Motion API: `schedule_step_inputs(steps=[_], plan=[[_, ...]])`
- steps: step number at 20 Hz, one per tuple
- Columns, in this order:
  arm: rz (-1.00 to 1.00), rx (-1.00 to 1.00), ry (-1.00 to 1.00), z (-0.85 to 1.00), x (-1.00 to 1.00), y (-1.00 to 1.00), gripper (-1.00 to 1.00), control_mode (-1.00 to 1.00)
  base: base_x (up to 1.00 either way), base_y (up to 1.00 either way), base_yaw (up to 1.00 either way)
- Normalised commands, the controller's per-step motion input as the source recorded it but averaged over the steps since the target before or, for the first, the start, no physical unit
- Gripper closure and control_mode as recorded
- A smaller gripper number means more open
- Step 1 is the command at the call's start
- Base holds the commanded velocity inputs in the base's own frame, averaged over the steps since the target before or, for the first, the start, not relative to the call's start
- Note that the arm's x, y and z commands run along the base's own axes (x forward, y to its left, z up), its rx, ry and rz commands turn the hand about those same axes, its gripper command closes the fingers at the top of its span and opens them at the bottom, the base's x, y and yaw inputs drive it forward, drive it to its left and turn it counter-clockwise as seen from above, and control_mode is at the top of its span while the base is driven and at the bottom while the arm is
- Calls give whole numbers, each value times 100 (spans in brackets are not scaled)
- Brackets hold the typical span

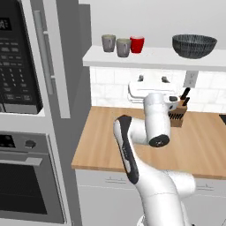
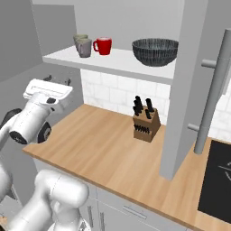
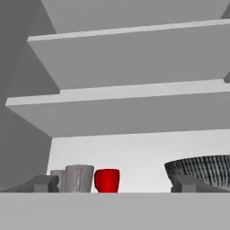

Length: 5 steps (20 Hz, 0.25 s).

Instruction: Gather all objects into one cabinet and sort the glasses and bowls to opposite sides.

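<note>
The robot arm [image 1: 150,145] rises nearest the base cameras, bent at the elbow above the wooden surface [image 1: 114,141], its white hand raised toward the tiled wall below the cabinet [image 1: 154,56]. In the hand view the two dark fingertips [image 3: 42,183] stand well apart with nothing between them, so the gripper [image 3: 117,186] is released and empty.

On the long white shelf board [image 2: 103,61] all four task objects are gathered. At the left end the two grey cups stand close together: the grey cup [image 1: 108,43] nearer the side panel sits further back, and the handled grey cup [image 1: 123,47] stands just beside it, a little forward. The red cup [image 1: 137,44] comes next, just beside the handled grey cup; in the right base view its handle points left. The dark ribbed bowl [image 1: 194,45] rests upright toward the right end, well apart from the cups, with bare shelf between.

On the surface below, a wooden knife block [image 2: 145,122] with black handles stands near the tiled wall. A microwave [image 1: 17,57] and an oven [image 1: 28,176] sit in the tall unit to the left.
</note>
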Motion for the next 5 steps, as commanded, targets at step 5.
schedule_step_inputs(steps=[5], plan=[[-5,1,0,-48,-100,15,-100,-100,0,0,0]])
